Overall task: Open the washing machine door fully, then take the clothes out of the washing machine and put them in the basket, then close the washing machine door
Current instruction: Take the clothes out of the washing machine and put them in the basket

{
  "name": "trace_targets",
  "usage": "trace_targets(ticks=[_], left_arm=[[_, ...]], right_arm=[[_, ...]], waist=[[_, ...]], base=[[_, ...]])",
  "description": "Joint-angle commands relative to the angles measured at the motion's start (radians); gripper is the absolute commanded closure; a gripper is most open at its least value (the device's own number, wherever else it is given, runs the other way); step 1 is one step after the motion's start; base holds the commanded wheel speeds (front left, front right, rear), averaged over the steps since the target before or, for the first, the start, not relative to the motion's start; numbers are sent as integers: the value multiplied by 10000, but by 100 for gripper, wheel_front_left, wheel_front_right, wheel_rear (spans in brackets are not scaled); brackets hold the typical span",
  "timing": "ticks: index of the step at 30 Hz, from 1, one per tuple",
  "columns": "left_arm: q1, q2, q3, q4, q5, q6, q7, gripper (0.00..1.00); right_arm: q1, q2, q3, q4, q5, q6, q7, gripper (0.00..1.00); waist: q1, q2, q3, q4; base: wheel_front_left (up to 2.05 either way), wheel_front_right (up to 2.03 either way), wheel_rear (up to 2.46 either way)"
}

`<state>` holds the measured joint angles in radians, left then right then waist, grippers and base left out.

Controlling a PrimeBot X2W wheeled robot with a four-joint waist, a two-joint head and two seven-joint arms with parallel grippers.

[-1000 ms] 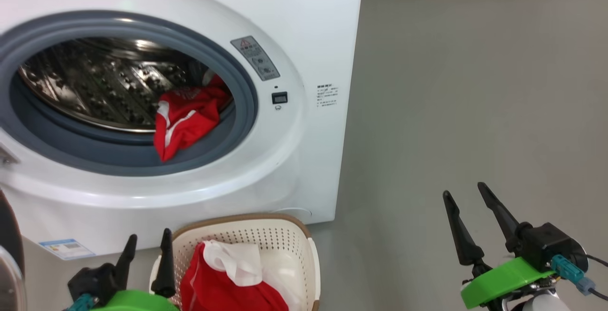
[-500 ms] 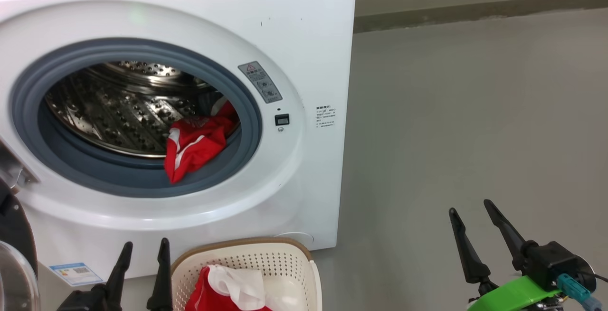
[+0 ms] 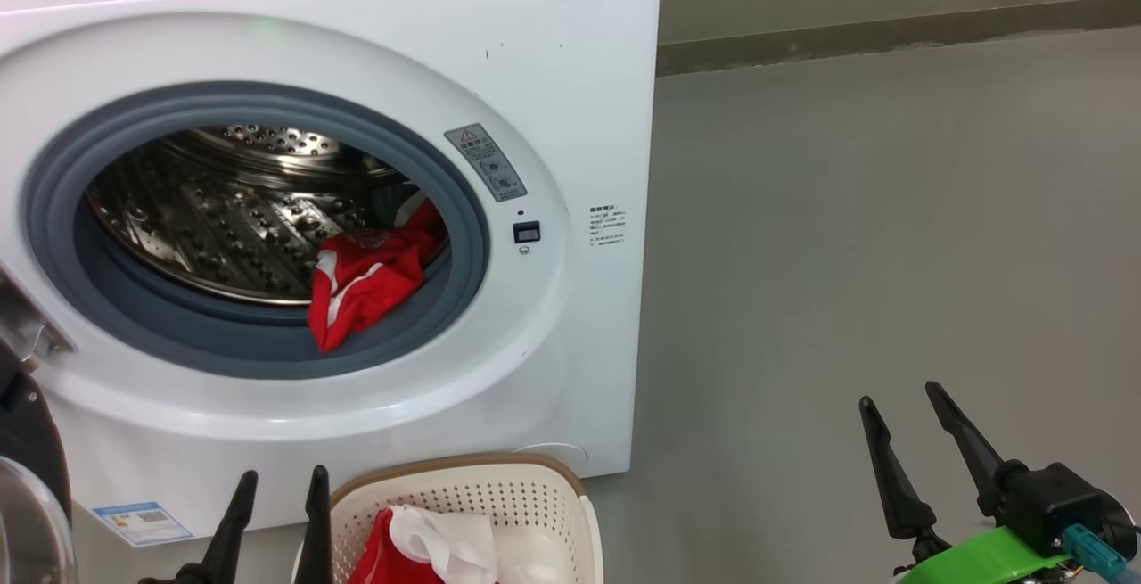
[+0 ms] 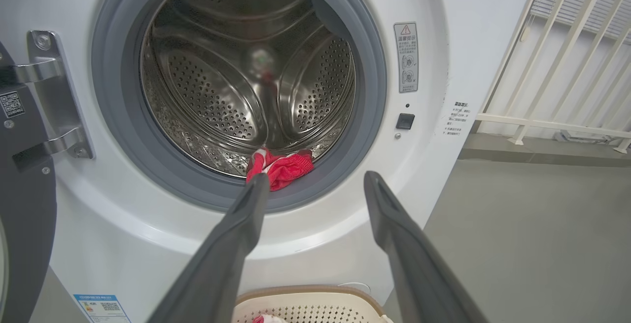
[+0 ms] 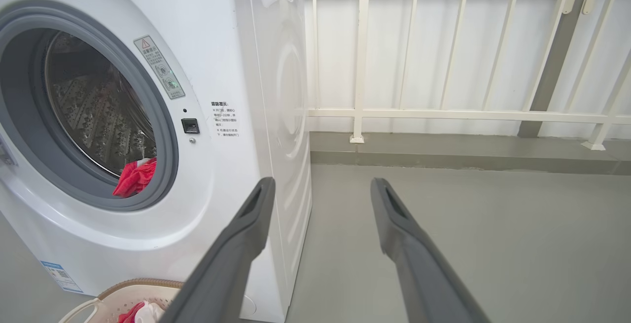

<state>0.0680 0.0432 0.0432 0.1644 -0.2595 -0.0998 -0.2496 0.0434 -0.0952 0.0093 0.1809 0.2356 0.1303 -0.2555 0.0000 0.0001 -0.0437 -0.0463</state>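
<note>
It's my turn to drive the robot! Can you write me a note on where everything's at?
Left end effector: open, empty, beside the basket.
Right end effector: open, empty, over the floor.
Washing machine door: swung open, left side.
Clothes: one red piece draped over the grey ring of the washing machine, another in the basket.
Done: door opened, one piece moved.
Left: grab the drum piece, basket it, shut the door.

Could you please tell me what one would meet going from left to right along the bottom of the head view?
washing machine door → left gripper → basket → right gripper
</note>
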Motion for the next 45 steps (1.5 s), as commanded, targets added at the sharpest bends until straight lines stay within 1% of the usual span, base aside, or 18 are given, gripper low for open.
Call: trace_targets(ticks=[1, 7, 22, 36, 45], left_arm=[[-127, 72, 267, -365, -42, 94, -122, 0], [-28, 71, 171, -501, -90, 266, -122, 0], [26, 70, -30, -653, -56, 482, -122, 0], [73, 70, -86, -694, -29, 542, -122, 0], [-340, 70, -291, -274, -668, 690, -122, 0]], right_arm=[[-50, -152, 169, -277, -94, 4, -63, 0], [6, -208, 98, -277, -65, 4, -63, 0], [-22, -250, 76, -194, -2, 4, -63, 0], [-34, -186, 142, -186, 3, 4, -63, 0], [-58, -187, 160, -211, 22, 4, -63, 0]], waist=[[0, -1, 3, 15], [0, -1, -1, 54], [0, -1, 23, -20], [0, -1, 70, -84], [0, -1, 236, -81]], base=[[0, 0, 0], [0, 0, 0], [0, 0, 0], [0, 0, 0], [0, 0, 0]])
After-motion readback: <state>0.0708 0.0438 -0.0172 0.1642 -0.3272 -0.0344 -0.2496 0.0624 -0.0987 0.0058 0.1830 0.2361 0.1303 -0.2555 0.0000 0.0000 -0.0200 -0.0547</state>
